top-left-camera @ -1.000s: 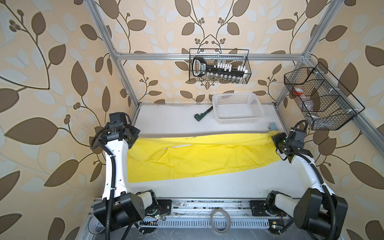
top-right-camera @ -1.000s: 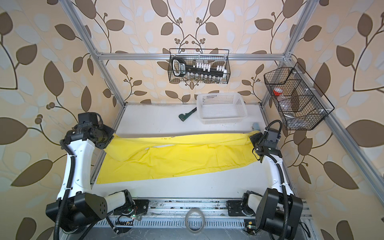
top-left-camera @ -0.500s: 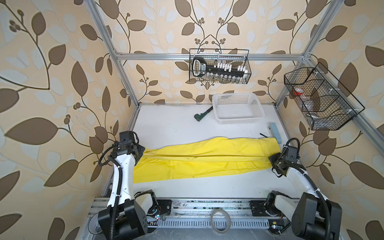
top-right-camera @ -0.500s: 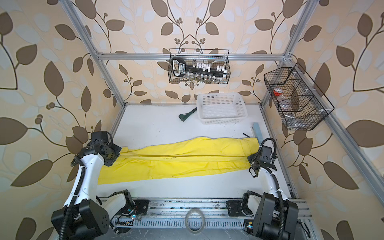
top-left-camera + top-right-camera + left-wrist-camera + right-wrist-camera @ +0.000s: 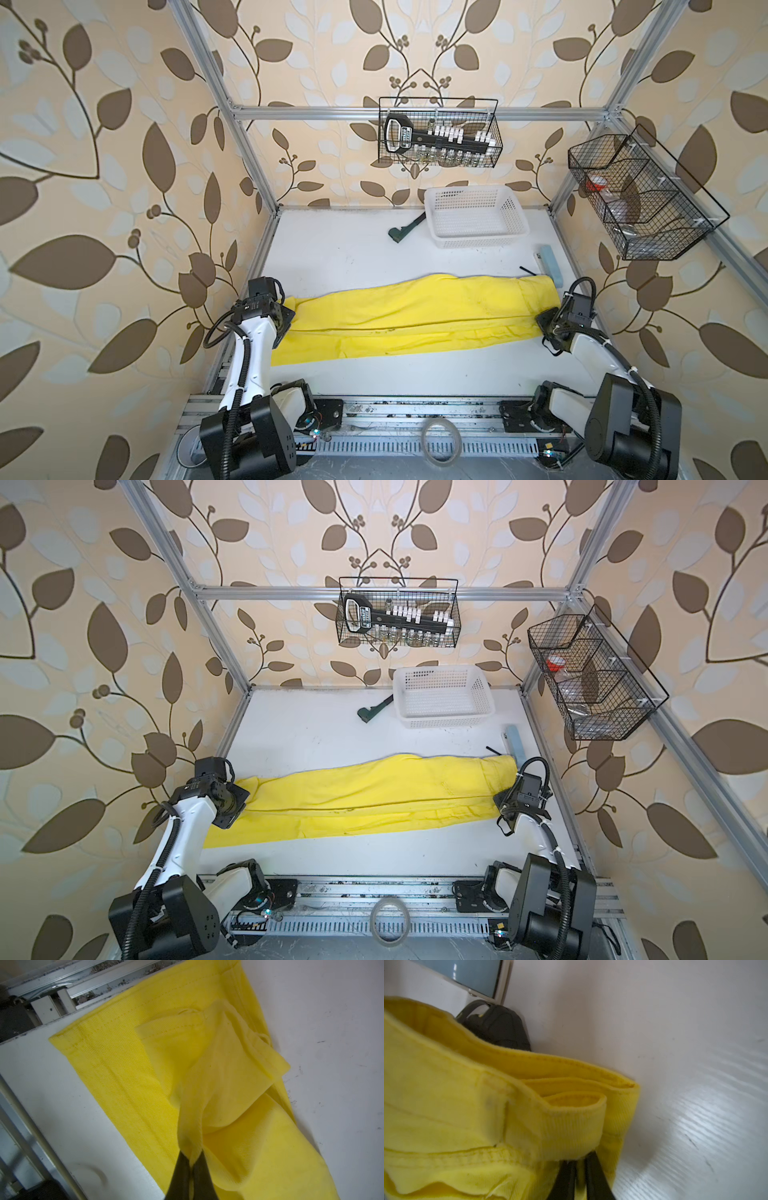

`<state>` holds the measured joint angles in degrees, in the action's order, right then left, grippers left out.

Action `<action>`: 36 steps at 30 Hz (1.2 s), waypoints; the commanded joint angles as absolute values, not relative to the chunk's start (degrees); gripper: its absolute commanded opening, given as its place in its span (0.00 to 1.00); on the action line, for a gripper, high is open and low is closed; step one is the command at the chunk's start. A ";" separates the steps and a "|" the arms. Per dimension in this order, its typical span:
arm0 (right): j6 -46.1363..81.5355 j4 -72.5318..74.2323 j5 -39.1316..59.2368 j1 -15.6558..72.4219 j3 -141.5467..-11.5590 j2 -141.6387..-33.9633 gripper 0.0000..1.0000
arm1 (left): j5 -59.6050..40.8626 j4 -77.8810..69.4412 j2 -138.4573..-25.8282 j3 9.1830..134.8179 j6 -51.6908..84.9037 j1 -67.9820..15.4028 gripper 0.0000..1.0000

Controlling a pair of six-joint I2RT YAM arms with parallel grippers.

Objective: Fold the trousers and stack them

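The yellow trousers [image 5: 415, 316] [image 5: 374, 796] lie across the white table as a long strip, doubled lengthwise, with the waist at the right. My left gripper [image 5: 192, 1157] is shut on a pinch of leg hem [image 5: 207, 1053] and lifts it off the lower layer. In both top views it sits at the strip's left end [image 5: 284, 318] [image 5: 237, 802]. My right gripper [image 5: 580, 1157] is at the waist end [image 5: 544, 322] [image 5: 500, 802]. Its dark fingers [image 5: 593, 1169] stand almost together, with the folded waistband [image 5: 571, 1126] over their tips and yellow cloth between them.
A white perforated basket [image 5: 478, 242] stands at the back right, with a dark green tool [image 5: 405, 228] beside it. A pale blue block [image 5: 550, 266] and a thin black stick [image 5: 528, 271] lie just behind the waist. Wire baskets hang on the back wall [image 5: 440, 133] and the right wall [image 5: 636, 199].
Both arms came down and toward the front with the trousers' far edge. The wide spread cloth is now a narrower doubled strip lying on the table.
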<state>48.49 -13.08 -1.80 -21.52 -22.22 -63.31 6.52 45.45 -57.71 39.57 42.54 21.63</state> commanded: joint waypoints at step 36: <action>47.48 -22.90 -11.67 -10.80 -24.17 -64.49 0.53 | 11.81 50.68 -53.20 42.19 49.61 22.32 0.28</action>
<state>48.34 -21.43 -9.04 -9.37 -26.65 -65.14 9.56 48.69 -53.69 39.20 48.90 21.85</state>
